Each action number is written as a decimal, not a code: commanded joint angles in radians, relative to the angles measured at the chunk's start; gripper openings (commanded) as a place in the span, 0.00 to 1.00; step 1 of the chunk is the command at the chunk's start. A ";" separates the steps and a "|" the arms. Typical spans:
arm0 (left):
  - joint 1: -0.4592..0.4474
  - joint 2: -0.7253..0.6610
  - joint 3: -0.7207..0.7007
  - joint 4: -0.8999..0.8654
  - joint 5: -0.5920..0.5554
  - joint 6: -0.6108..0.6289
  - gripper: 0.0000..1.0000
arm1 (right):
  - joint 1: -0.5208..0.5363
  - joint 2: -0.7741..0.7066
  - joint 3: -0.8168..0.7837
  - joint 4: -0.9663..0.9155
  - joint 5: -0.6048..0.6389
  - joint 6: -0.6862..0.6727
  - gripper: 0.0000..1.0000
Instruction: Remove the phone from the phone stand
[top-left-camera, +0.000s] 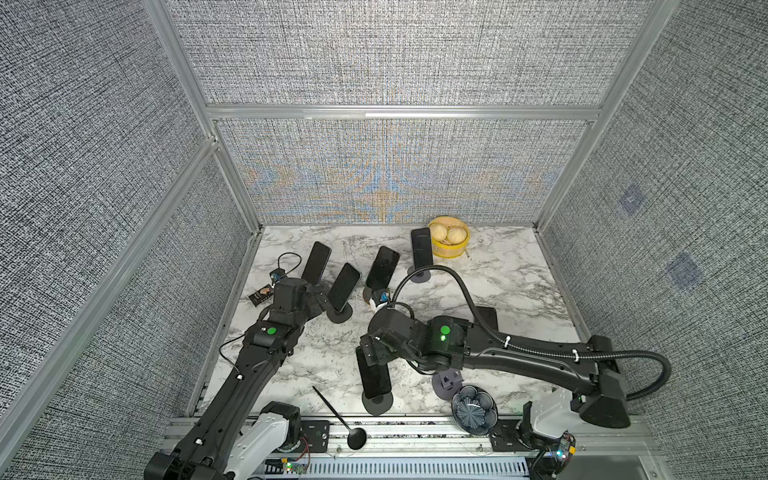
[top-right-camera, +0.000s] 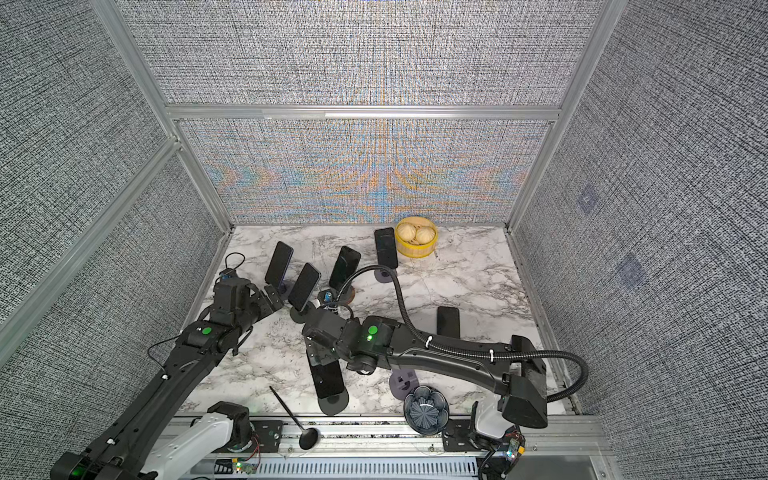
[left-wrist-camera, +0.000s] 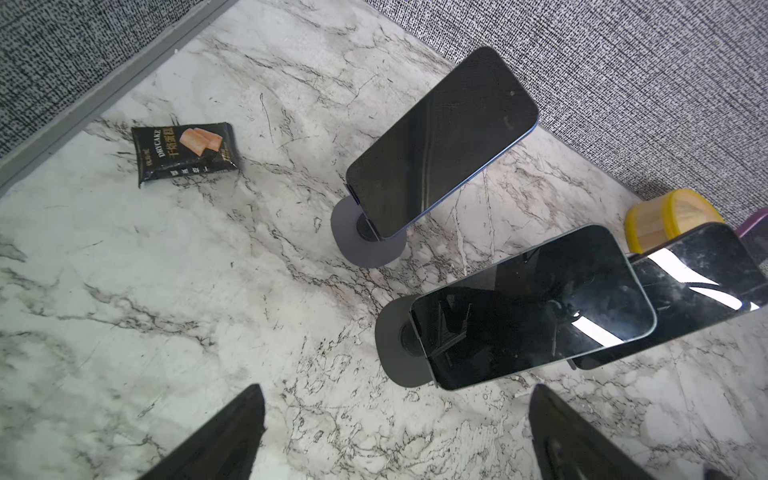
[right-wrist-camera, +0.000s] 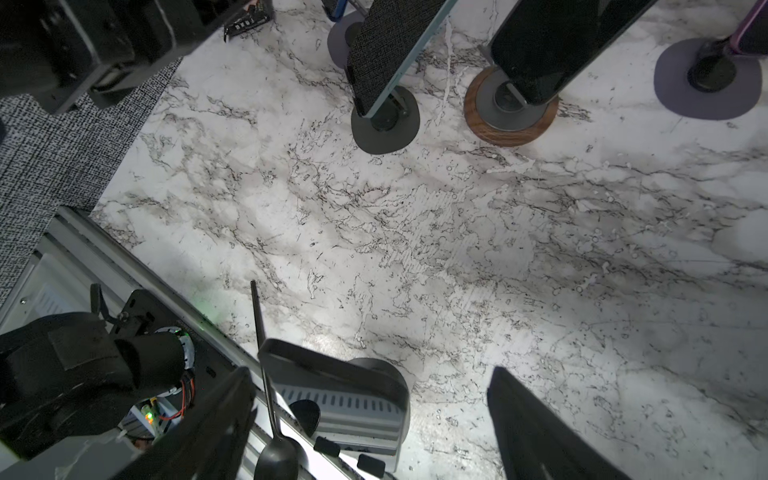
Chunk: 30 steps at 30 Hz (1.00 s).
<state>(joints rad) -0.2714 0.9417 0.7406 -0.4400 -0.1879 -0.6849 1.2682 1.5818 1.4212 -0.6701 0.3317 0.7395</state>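
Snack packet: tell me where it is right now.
In a top view the snack packet lies flat by the table's left edge, beside the left arm, left of the leftmost phone.

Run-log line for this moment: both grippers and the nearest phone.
left gripper open, empty | right gripper open above front phone | front phone on stand, ungripped

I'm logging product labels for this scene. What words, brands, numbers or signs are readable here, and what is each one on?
"DRYCAKE": white letters on the black snack packet, seen from the left wrist.
Chinese characters beside it on the same packet: too small to read with certainty.
Fine print at the packet's edge: blurred, unreadable.
The phones: dark screens, no text visible.
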 joint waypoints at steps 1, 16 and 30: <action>0.002 -0.003 0.002 0.029 -0.004 -0.007 1.00 | 0.017 0.009 0.012 -0.027 0.053 0.073 0.90; 0.001 -0.075 -0.008 -0.001 -0.025 0.004 1.00 | 0.063 0.149 0.107 -0.071 0.075 0.081 0.93; 0.002 -0.114 -0.020 0.001 -0.030 0.014 0.99 | 0.083 0.295 0.251 -0.270 0.146 0.192 0.86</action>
<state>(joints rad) -0.2714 0.8345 0.7216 -0.4438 -0.2092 -0.6865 1.3495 1.8679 1.6623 -0.8787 0.4374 0.8955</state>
